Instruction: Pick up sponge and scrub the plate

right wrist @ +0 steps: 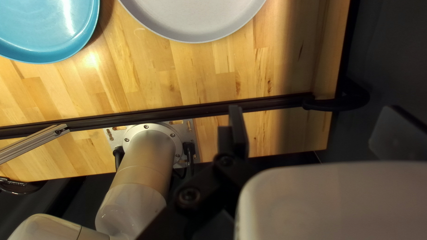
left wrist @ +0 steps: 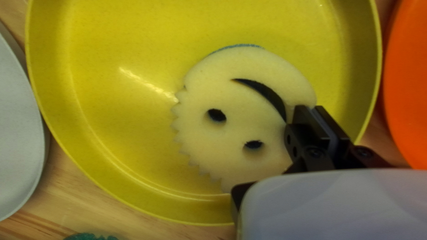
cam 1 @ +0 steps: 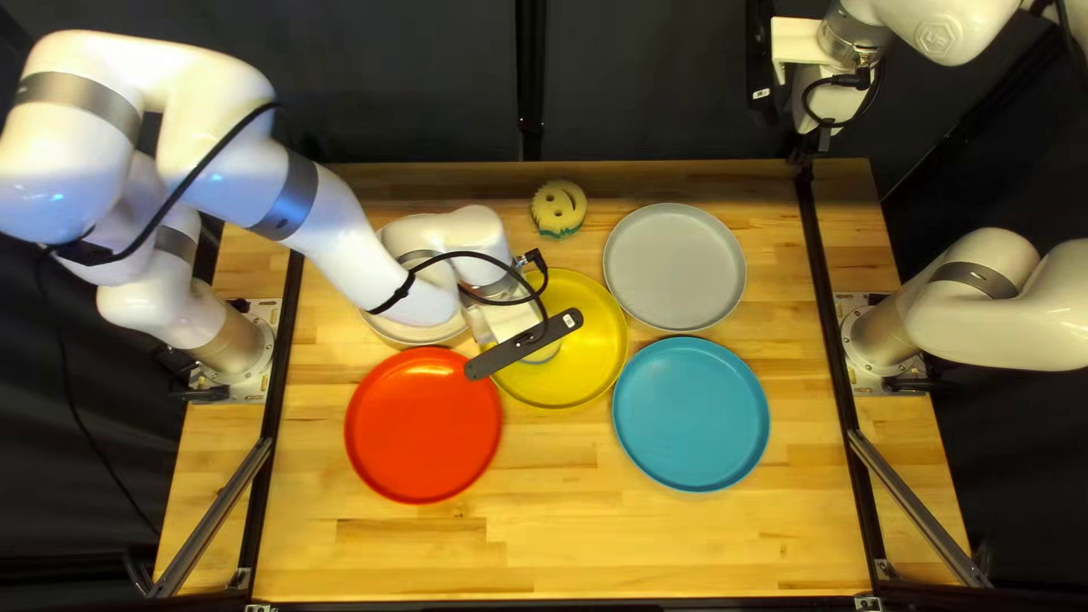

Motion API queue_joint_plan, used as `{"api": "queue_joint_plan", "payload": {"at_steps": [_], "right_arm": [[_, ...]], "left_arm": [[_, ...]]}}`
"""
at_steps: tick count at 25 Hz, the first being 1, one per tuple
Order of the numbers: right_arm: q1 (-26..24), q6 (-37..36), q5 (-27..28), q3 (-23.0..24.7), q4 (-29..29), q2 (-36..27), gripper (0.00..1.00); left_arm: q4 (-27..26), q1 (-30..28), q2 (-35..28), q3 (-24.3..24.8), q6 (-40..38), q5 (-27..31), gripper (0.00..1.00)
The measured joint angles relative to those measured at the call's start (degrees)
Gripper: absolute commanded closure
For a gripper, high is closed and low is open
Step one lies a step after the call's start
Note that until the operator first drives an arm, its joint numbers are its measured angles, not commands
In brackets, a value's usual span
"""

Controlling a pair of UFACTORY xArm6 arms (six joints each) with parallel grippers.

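Observation:
In the top left view my left gripper (cam 1: 501, 322) hangs over the yellow plate (cam 1: 598, 351), its fingertips hidden. A pale sponge (cam 1: 546, 350) partly shows beneath it. In the left wrist view the round, smiling sponge (left wrist: 240, 102) is over the yellow plate (left wrist: 111, 133), a blue sliver showing at its far edge; whether it touches the plate is unclear. My left gripper (left wrist: 316, 119) is shut on its rim beside the mouth slot. My right gripper (cam 1: 833, 102) is raised past the table's far edge; in the right wrist view that gripper (right wrist: 311, 129) is open and holds nothing.
A second yellow-and-green sponge (cam 1: 559, 209) lies beyond the yellow plate. Around it are a red plate (cam 1: 424, 425), a blue plate (cam 1: 690, 414), a grey plate (cam 1: 674, 266) and another pale plate (cam 1: 414, 331) partly under my left arm. Black rails run down both table sides.

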Motion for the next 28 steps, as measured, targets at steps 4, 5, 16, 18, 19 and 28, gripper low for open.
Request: {"api": "queue_joint_plan", "payload": {"at_steps": [4,5,16,18,19,28], "right_arm": [[0.0,0.0,0.0,0.0,0.0,0.0,0.00],[0.0,0.0,0.0,0.0,0.0,0.0,0.00],[0.0,0.0,0.0,0.0,0.0,0.0,0.00],[0.0,0.0,0.0,0.0,0.0,0.0,0.00],[0.0,0.0,0.0,0.0,0.0,0.0,0.00],[0.0,0.0,0.0,0.0,0.0,0.0,0.00]], "left_arm": [[0.9,0.9,3.8,-6.0,0.9,1.8,1.00],[1.1,1.1,4.6,-7.3,1.1,2.2,1.00],[0.3,2.0,-0.4,-0.2,2.7,1.0,1.00],[0.2,2.0,-2.6,2.3,2.2,0.8,1.00],[0.2,2.1,-3.8,3.7,2.0,0.7,1.00],[-1.5,2.9,-7.6,9.0,1.6,-0.5,1.00]]}}
